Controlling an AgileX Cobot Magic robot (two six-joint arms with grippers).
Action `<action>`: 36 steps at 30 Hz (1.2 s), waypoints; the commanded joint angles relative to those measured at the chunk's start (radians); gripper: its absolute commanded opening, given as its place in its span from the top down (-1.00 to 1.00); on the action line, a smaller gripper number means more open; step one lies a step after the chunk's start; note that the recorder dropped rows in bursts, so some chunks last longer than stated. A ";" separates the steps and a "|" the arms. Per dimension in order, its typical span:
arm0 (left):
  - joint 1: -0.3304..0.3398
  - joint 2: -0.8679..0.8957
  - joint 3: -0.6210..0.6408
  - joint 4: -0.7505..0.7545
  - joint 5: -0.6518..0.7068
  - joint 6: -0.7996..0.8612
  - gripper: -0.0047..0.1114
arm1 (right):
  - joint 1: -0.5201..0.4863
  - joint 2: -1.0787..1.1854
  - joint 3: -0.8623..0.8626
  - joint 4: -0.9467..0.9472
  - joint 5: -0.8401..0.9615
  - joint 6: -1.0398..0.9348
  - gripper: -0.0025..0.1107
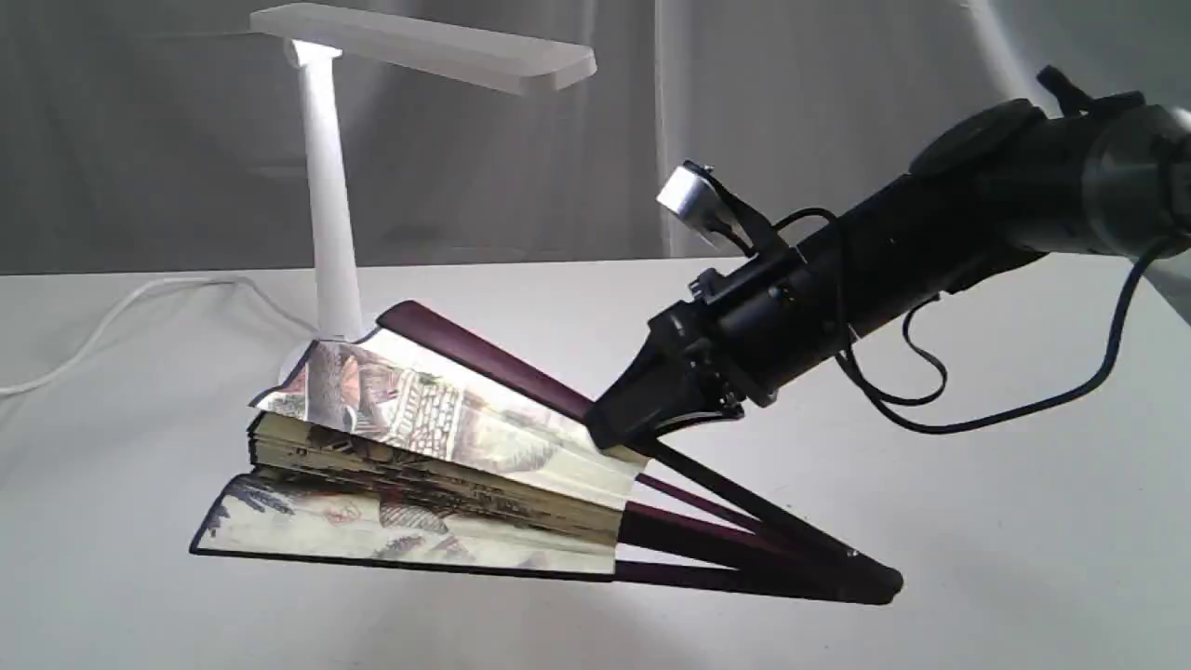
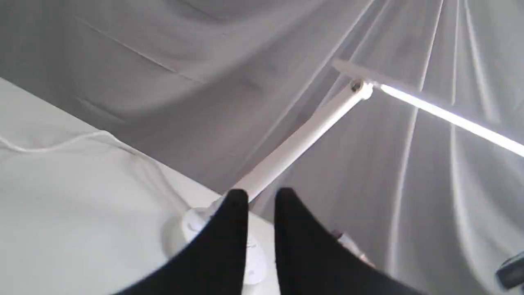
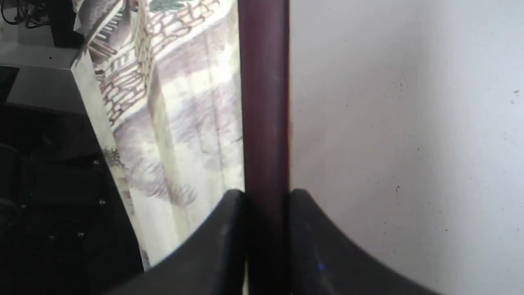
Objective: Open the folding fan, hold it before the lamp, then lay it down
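Gripping the folding fan's upper maroon guard rib between its clamped jaws, the right gripper holds the fan part-open, its lower edge raised above the tabletop toward the front. The lit lamp stands just behind, near the back edge. The left gripper hangs empty near the lamp, jaws narrowly apart.

The fan is made of creased, matt paper with smooth dark wood ribs. The lamp is seen as smooth white plastic. The table looks matt white. Soft grey cloth is hung behind.
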 commanded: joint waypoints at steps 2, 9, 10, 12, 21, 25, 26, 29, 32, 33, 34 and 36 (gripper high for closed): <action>-0.004 0.004 0.002 -0.225 -0.098 -0.201 0.72 | -0.001 -0.012 0.002 0.031 0.003 -0.014 0.96; -0.004 0.162 -0.233 -0.179 0.125 -0.247 0.92 | -0.001 -0.012 0.000 0.128 0.003 -0.016 0.96; -0.005 0.211 -0.273 -0.179 0.134 -0.228 0.92 | -0.001 -0.012 0.000 0.132 0.003 -0.016 0.96; -0.007 0.323 -0.379 -0.179 0.179 -0.160 0.92 | -0.001 -0.012 0.000 0.132 0.003 -0.016 0.96; -0.007 0.859 -0.629 -0.244 0.473 0.464 0.90 | -0.001 -0.012 0.000 0.139 -0.005 -0.017 0.96; -0.007 1.061 -0.629 -0.444 0.475 0.556 0.90 | -0.001 -0.012 0.000 0.144 -0.085 -0.021 0.96; -0.007 1.084 -0.629 -0.499 0.475 0.622 0.90 | -0.001 -0.012 0.000 0.146 -0.110 -0.021 0.96; -0.007 1.181 -0.629 -0.865 0.529 0.904 0.87 | -0.001 -0.012 0.000 0.167 -0.187 -0.017 0.96; -0.007 1.260 -0.629 -1.148 0.608 1.039 0.66 | -0.001 -0.012 0.000 0.210 -0.250 -0.014 0.96; -0.007 1.285 -0.629 -1.221 0.614 1.073 0.53 | -0.001 -0.012 0.000 0.225 -0.260 -0.010 0.96; -0.007 1.309 -0.629 -1.281 0.612 1.096 0.37 | -0.001 -0.012 0.000 0.245 -0.268 -0.003 0.96; -0.007 1.356 -0.629 -1.382 0.607 1.136 -0.03 | -0.001 -0.010 0.000 0.274 -0.276 0.006 0.96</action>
